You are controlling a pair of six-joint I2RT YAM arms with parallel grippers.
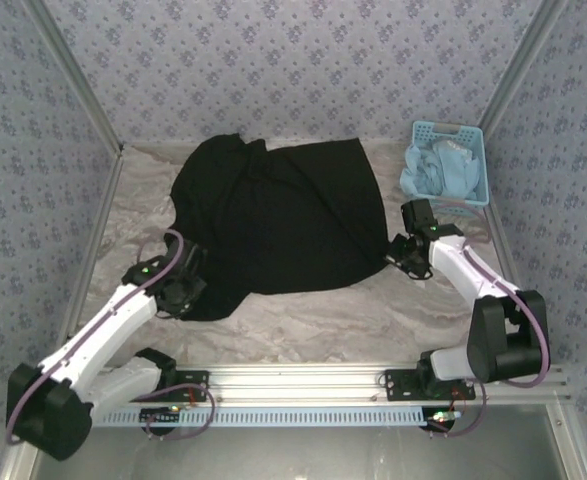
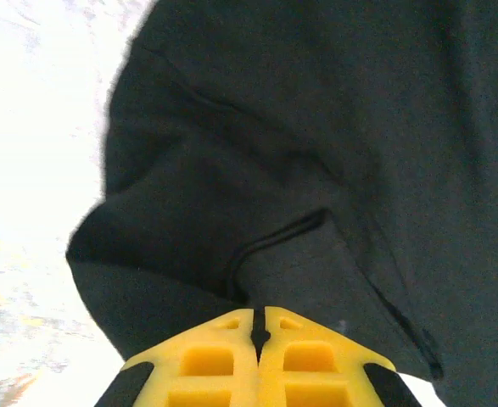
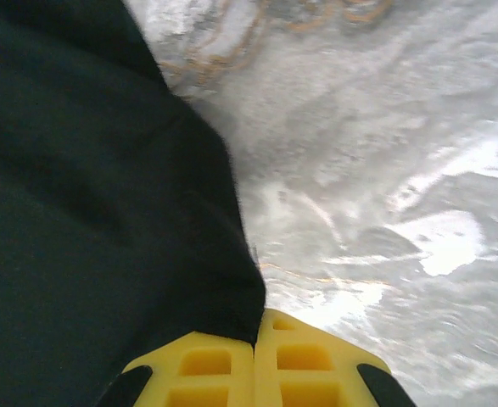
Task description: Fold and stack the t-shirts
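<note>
Your left tool (image 2: 259,318) is clamped tight on the t-shirt (image 1: 273,215) edge, with cloth spreading ahead and to its right. Your right tool (image 3: 255,339) is pinched on a corner, shirt to its left, bare bench (image 3: 384,170) to its right.

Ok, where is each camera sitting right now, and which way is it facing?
Top external: above and behind the bases, looking down at the black t-shirt and blue basket; the left arm and right arm show.
Left wrist: on the left arm, facing past the shut left end effector onto t-shirt folds.
Right wrist: on the right arm, facing past the shut right end effector at the t-shirt's corner and marbled table.
Shared: every view has the t-shirt.
</note>
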